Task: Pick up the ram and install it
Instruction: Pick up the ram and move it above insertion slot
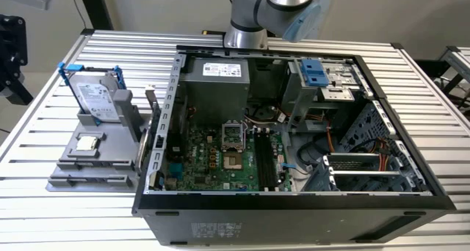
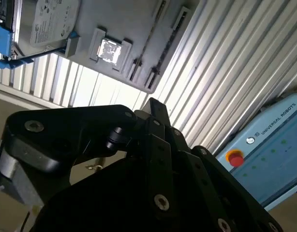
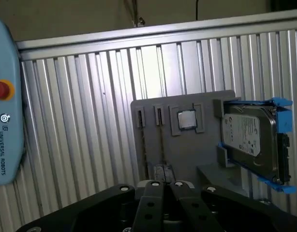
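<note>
Slatted metal table (image 1: pixel 29 157), open computer case (image 1: pixel 294 212) lying on it
Gripper (image 3: pixel 163 183) looks closed and empty; beyond it the ram (image 3: pixel 160 145) stands edgewise in the grey holder (image 3: pixel 187 152), light, stiff, fragile, best pinched on its flat faces

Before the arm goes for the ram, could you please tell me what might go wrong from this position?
1. The ram stands edge-on in a narrow slot of the grey holder. It is a thin target, so a slightly off approach might strike the holder instead.
2. The processor chip sits just beside that slot and could be knocked.
3. In the exterior view the holder lies close against the case wall, which probably leaves little room on that side.
</note>
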Controlling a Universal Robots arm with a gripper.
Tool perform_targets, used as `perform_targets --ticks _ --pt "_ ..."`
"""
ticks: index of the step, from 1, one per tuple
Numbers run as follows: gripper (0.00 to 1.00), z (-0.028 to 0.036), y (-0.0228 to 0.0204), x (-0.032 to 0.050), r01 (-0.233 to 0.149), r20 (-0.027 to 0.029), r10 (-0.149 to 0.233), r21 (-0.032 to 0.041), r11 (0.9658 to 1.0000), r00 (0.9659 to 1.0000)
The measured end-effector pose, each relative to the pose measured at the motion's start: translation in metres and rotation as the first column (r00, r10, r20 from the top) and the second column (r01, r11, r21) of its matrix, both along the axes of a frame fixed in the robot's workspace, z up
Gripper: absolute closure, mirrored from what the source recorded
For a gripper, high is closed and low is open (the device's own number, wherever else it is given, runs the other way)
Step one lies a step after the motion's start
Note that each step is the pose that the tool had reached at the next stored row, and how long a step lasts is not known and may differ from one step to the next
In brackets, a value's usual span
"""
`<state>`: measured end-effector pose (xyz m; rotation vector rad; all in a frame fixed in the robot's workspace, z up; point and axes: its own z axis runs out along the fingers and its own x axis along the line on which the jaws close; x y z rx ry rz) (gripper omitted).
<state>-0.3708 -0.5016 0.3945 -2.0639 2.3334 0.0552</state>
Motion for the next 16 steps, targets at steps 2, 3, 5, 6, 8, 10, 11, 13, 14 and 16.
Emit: perform_targets --ticks 2,3,5,6,8,10,11,13,14,16 --pt "1.00 0.0000 0.0000 0.0000 -0.036 0.0007 0.036 0.0000 0.9994 0.9994" --pt "1.00 -0.0001 0.0000 0.0000 -0.054 0.0011 0.054 0.0000 0.9985 0.9985" --pt "1.00 -0.0001 0.0000 0.0000 -0.091 0.0014 0.091 0.0000 0.9959 0.9959" --pt "1.00 -0.0001 0.0000 0.0000 -0.109 0.0015 0.109 -0.0001 0.9941 0.9941" --pt "1.00 -0.0001 0.0000 0.0000 -0.143 0.0016 0.143 -0.0001 0.9897 0.9897" --pt "1.00 -0.0001 0.0000 0.0000 -0.173 0.0016 0.173 -0.0001 0.9849 0.9849" --pt "1.00 -0.0001 0.0000 0.0000 -0.182 0.0016 0.182 -0.0001 0.9834 0.9834" --pt "1.00 -0.0001 0.0000 0.0001 -0.182 0.0015 0.182 -0.0006 0.9833 0.9833" --pt "1.00 -0.0001 0.0000 0.0001 -0.182 0.0015 0.182 -0.0008 0.9832 0.9832" --pt "1.00 -0.0001 0.0000 0.0001 -0.183 0.0014 0.183 -0.0014 0.9832 0.9832"
